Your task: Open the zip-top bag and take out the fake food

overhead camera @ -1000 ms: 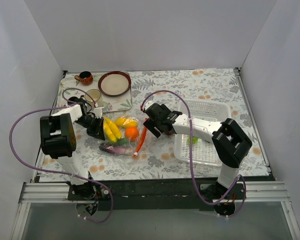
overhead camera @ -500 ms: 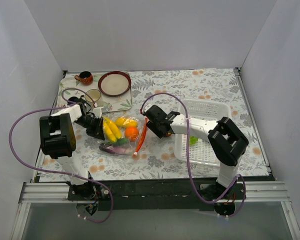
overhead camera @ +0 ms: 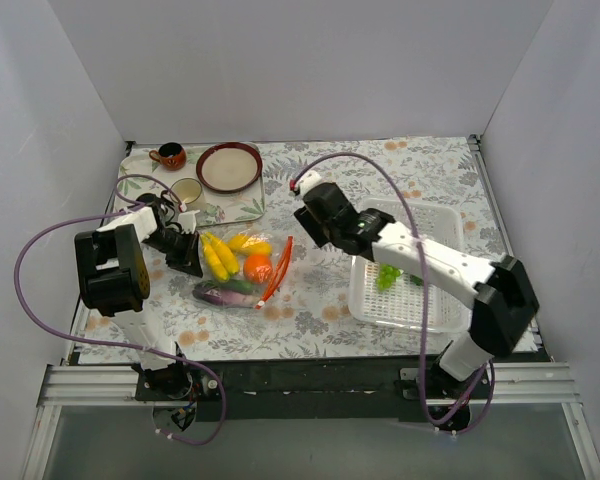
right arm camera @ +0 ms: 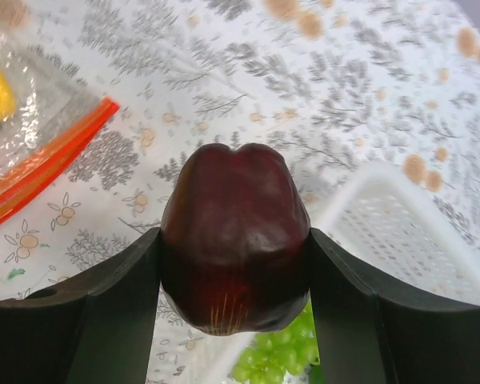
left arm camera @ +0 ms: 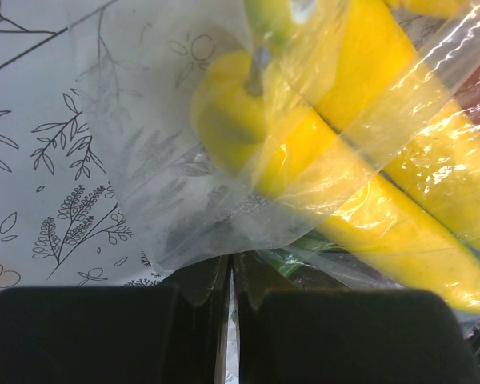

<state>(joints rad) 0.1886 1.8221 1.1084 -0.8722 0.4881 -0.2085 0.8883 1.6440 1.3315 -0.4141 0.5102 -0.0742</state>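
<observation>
The zip-top bag (overhead camera: 235, 272) lies left of centre, its orange-red zip strip (overhead camera: 279, 268) on its right edge. Inside it are yellow bananas (overhead camera: 220, 256), an orange (overhead camera: 258, 267) and a dark purple piece (overhead camera: 220, 295). My left gripper (overhead camera: 187, 256) is shut on the bag's left edge; in the left wrist view the jaws (left arm camera: 230, 276) pinch clear plastic, with the bananas (left arm camera: 368, 192) just beyond. My right gripper (overhead camera: 325, 222) is raised between the bag and the basket, shut on a dark red fake fruit (right arm camera: 234, 236). The zip strip also shows in the right wrist view (right arm camera: 48, 160).
A white perforated basket (overhead camera: 420, 225) stands at the right with green grapes (overhead camera: 387, 276) in it; both also show in the right wrist view, the basket (right arm camera: 416, 240) and the grapes (right arm camera: 280, 360). A tray (overhead camera: 242, 210) at the back left holds a bowl (overhead camera: 229, 166) and two cups (overhead camera: 170, 156).
My right gripper has lifted away from the bag's mouth, with the dark red fruit in it. The bag shifted slightly left with my left gripper.
</observation>
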